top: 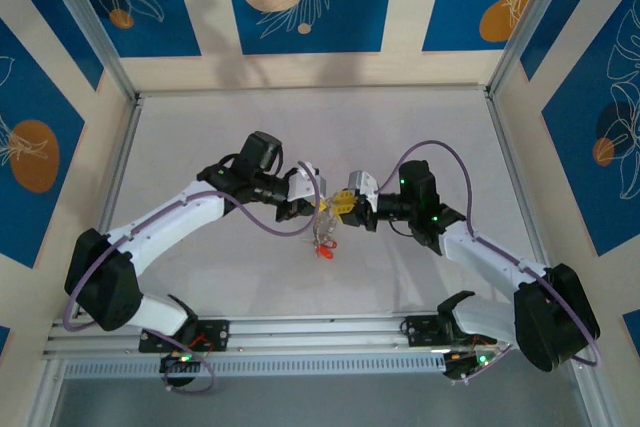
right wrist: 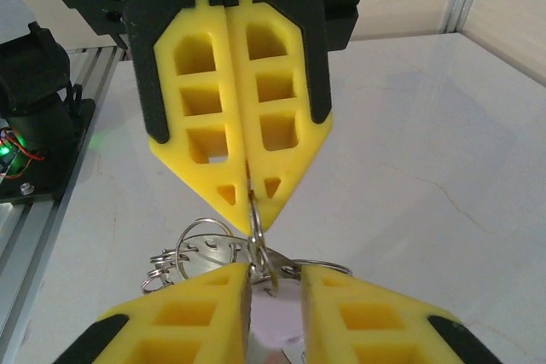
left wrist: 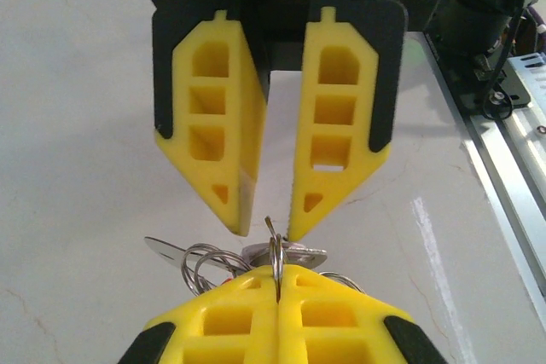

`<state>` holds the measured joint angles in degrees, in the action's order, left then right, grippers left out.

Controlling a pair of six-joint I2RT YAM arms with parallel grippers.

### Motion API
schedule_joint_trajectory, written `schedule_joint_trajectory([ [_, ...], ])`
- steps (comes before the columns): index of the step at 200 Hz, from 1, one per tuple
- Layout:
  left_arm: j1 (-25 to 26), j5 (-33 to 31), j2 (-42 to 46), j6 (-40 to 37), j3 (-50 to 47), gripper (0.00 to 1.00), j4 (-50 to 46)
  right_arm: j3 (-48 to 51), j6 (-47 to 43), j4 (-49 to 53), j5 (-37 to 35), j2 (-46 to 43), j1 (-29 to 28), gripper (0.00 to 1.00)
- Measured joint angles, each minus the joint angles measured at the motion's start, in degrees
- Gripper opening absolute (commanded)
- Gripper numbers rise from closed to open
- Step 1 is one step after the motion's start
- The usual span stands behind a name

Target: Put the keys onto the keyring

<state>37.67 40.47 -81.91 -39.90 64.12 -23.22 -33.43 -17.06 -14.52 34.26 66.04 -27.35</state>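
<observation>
Several keys [top: 322, 240] are hanging in a tight bunch under the point where the two arms are meeting, above the middle of the table [top: 200, 137]. One with a red head [top: 325, 255] is dangling lowest. In the wrist views the bunch is showing as small wire loops [right wrist: 200, 240] and a flat metal blade [left wrist: 166, 251], crowding just beside the keyring [left wrist: 275, 249], which is standing edge-on and lifted off the surface.

The left gripper [right wrist: 249, 210] is pinching that ring at its rim, with its yellow fingers [left wrist: 230, 317] pressed together and only the wire between them. The right gripper [left wrist: 269, 229] is facing it nose to nose. Its jaws are standing a little apart and straddling the ring's opposite edge. Whether its pads are touching the wire or a key cannot be told.

As a judgement, the task is looking well advanced. Most of the bunch seems to be riding on the ring already, though how many keys are truly threaded is too tangled to count. What is probably left is working one more key along the coil, or settling the set and putting it down.
</observation>
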Motion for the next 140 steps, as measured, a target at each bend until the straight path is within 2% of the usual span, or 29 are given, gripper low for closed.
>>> schedule_joint_trajectory([
  [13,-0.02,0.0,0.0,-0.31,0.09,0.0,-0.26,-0.09,-0.42,0.42,0.76,0.39,-0.04,0.05],
  [26,-0.04,0.0,0.0,-0.57,0.11,0.0,-0.44,-0.37,-0.52,0.79,0.94,0.83,-0.04,0.04],
  [33,-0.04,0.0,0.0,-0.66,0.11,0.0,-0.44,-0.44,-0.52,0.92,0.98,0.94,-0.04,0.0],
  [140,0.02,0.13,-0.22,0.59,0.66,0.0,-0.11,-1.25,-0.37,3.63,1.18,2.25,-0.07,0.0],
])
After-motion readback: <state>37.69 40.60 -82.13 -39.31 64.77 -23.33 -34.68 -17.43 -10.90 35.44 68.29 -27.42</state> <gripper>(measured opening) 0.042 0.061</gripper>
